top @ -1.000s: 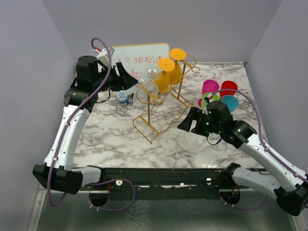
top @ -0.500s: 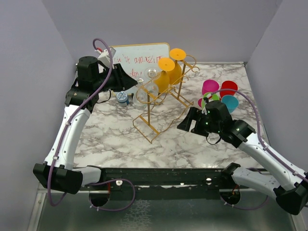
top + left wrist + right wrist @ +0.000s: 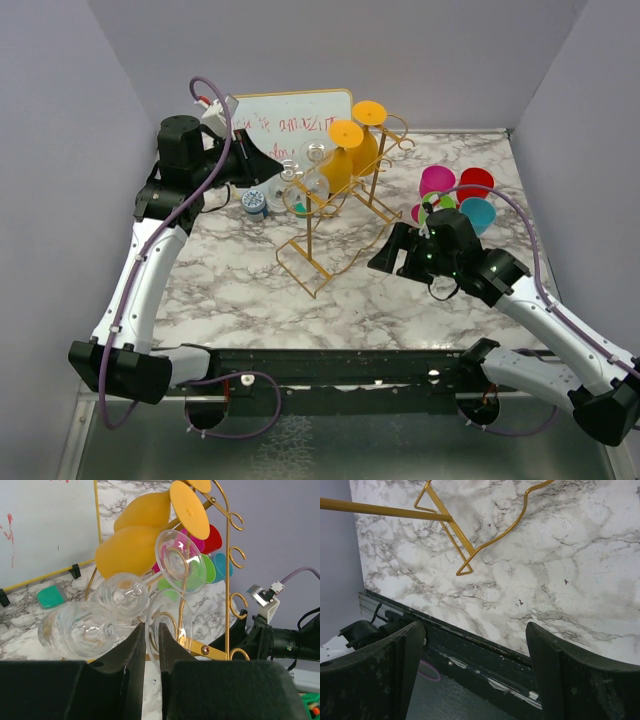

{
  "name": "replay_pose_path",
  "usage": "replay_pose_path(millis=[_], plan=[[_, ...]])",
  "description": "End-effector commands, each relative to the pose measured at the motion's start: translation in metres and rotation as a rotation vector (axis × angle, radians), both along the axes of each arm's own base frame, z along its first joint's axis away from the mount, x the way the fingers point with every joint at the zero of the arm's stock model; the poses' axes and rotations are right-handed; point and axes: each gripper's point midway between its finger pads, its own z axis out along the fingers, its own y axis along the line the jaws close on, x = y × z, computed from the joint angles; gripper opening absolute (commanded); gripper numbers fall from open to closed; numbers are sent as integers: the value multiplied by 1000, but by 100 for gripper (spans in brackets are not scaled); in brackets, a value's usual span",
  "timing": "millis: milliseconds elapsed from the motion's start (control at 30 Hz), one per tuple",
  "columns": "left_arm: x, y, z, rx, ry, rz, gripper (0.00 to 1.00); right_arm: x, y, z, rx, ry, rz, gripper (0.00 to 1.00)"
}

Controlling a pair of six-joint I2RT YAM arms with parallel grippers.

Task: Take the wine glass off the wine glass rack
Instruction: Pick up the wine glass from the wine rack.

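Left wrist view is showing the nearest clear wine glass [image 3: 80, 627] lying tilted on the gold wine glass rack [image 3: 227, 580]. It is looking light, thin, slippery and breakable, so the stem is seeming the safest hold. The left tool [image 3: 151, 630] is standing level at the rack's side, jaws drawn almost together, pinching the rim of that glass's foot. The right tool [image 3: 475, 675] is hovering spread wide over the worktop [image 3: 570, 555], holding nothing
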Motion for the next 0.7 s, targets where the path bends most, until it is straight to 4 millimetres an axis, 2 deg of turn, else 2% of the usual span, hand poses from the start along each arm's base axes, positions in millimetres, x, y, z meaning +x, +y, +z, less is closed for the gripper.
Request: replay_pose_path(millis=[0,67,100,667], plan=[[-3,3,2,14,-12,0,7,-2,-3,-6,-12,32,-11,87],[-3,3,3,14,-13,-1,0,-2,-2,-7,-12,36,-11,87],[-2,3,4,13,-14,-3,0,-2,-2,-7,-10,36,-11,87],[11,1,21,9,-57,4,0,-5,-2,-8,-1,46,-12,87]])
